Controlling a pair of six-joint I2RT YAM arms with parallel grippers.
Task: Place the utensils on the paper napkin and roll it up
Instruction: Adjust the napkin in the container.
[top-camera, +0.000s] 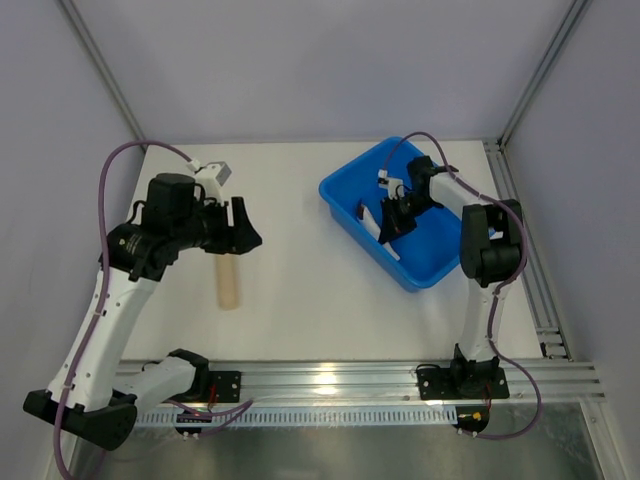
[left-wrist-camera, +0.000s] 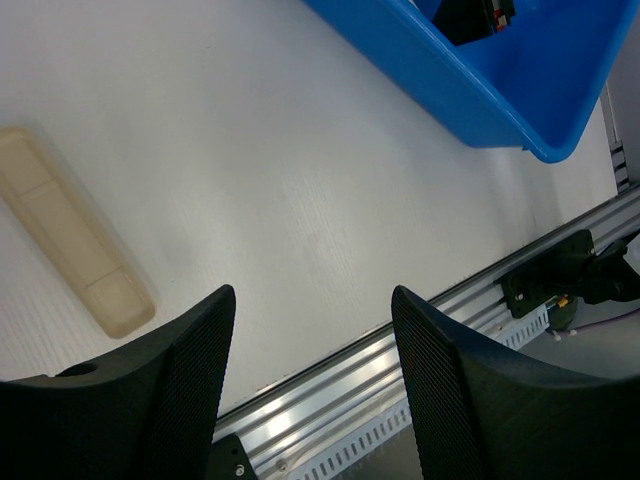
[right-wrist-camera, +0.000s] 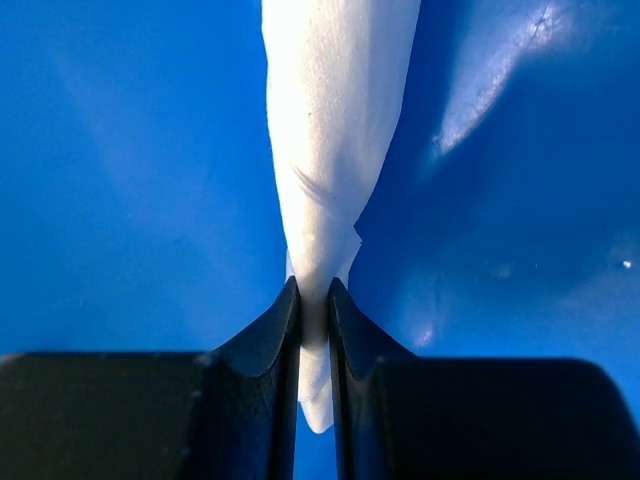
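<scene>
Inside the one blue bin (top-camera: 345, 192) on the right of the table (top-camera: 300, 300), the right gripper (right-wrist-camera: 313, 300) pinches the single white paper napkin (right-wrist-camera: 330, 120), its jaws narrowed onto a gathered fold. The left gripper (left-wrist-camera: 312, 320) hangs above the table, jaws wide, holding nothing. One tan rectangular object lies flat just beside it.

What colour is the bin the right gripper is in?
Bright blue; the bin shows best in the top external view.
</scene>
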